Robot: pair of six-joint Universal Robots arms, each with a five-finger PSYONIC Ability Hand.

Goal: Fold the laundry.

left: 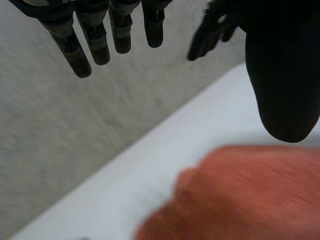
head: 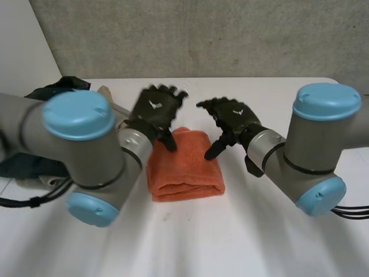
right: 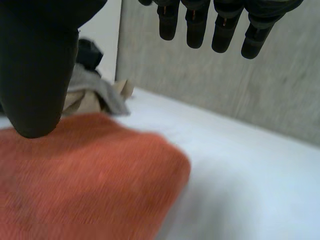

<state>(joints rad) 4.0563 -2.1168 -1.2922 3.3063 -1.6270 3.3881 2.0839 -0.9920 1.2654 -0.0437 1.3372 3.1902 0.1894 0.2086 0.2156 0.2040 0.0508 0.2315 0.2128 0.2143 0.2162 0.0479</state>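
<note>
Left robot hand (head: 155, 109): we read it as open, fingers relaxed, holding nothing, above the far left corner of the folded orange towel (head: 184, 167) lying mid-table (head: 259, 242). Right robot hand (head: 230, 118): likewise open, above the towel's far right corner.

Left arm (head: 34, 130): fat grey tube joints, round light-blue caps (head: 78, 113). Right arm (head: 314, 147): same grey, same caps, paler grey wrist cuff. Left robot hand (head: 157, 109): matte black, small white mark on back, segmented fingers (left: 75, 52), rounded tips, thick blunt thumb (left: 282, 85). Right robot hand (head: 230, 118): black, matching white mark.
</note>
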